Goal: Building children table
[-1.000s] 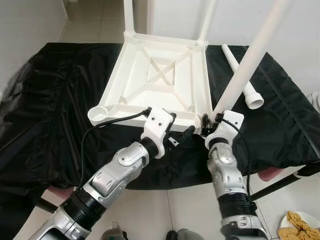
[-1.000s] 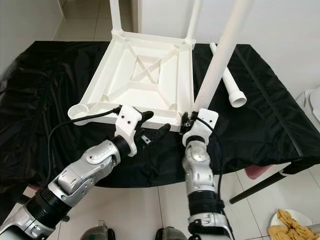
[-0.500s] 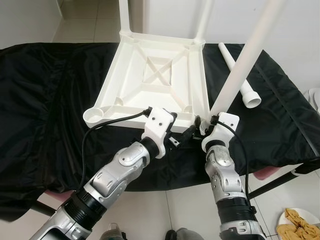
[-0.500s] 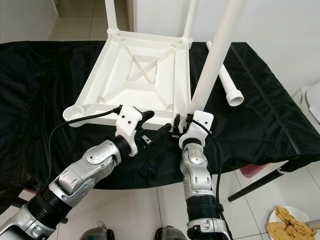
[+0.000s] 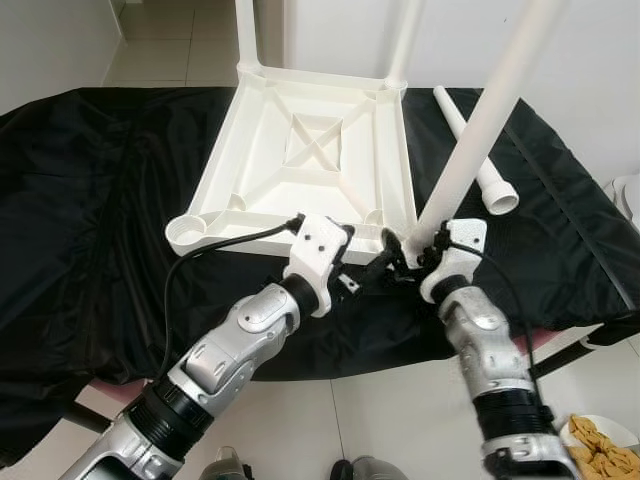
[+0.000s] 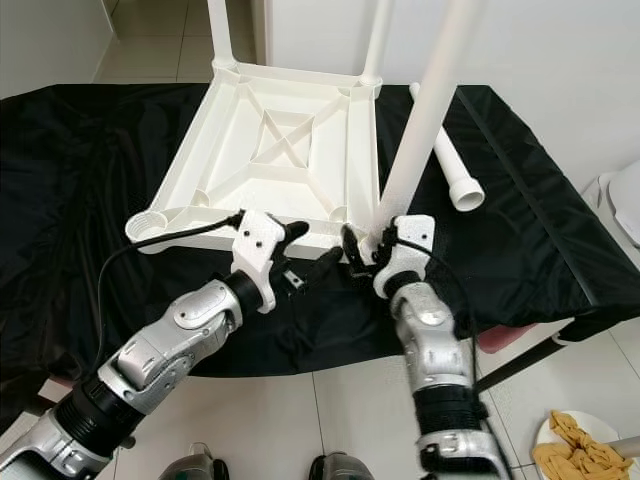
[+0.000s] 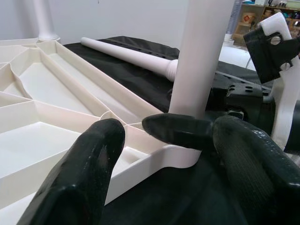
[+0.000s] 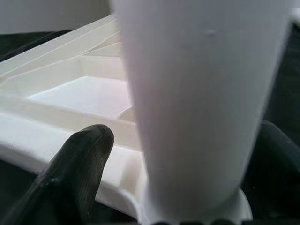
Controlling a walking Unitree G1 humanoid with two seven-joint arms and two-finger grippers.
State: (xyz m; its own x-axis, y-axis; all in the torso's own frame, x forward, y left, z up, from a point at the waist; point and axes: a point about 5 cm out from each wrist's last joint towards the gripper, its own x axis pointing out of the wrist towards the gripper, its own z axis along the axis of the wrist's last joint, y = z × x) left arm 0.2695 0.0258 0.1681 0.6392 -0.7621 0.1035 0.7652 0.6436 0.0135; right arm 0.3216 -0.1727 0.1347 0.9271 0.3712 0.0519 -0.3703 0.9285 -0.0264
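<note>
The right gripper (image 5: 412, 250), open around the white leg (image 5: 478, 125), has swung its arm outward and turned around the leg, which stands as before in the near corner of the upturned tabletop (image 5: 310, 150), while the left gripper (image 5: 362, 275) waits released beside it.

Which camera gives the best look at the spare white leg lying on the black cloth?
The left eye view: the spare leg lies full length beside the upturned tabletop, though the leg standing between the right gripper's open fingers crosses it. The right eye view matches. The left wrist view shows it low and foreshortened.
</note>
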